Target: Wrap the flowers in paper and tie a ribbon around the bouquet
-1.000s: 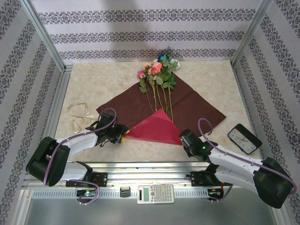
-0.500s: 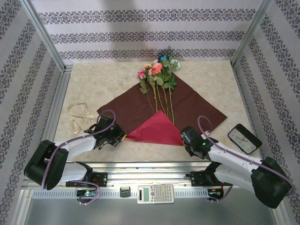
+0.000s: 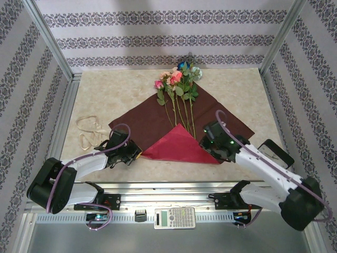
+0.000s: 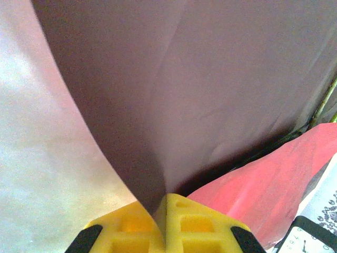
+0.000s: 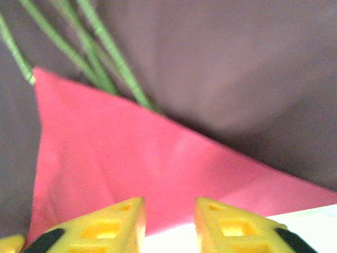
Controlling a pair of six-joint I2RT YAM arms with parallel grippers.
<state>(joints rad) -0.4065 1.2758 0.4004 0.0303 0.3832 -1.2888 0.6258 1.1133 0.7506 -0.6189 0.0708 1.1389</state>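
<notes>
Now | my left gripper: clamped on the lower-left edge of the large thin maroon-brown paper sheet | my right gripper: jaws apart, over its folded crimson flap, lower centre | pink, peach and blue artificial flowers: stems on sheet, heads upper centre

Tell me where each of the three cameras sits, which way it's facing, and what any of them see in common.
Top external: above and behind the arm bases, looking down on the table; both arms, left gripper and right gripper show.
Left wrist: on the left arm, low, facing along the maroon paper; its yellow fingers pinch the paper's edge.
Right wrist: on the right arm, facing down at the red flap and flower stems; its fingers stand apart.
Shared: all three show the red flap.
</notes>
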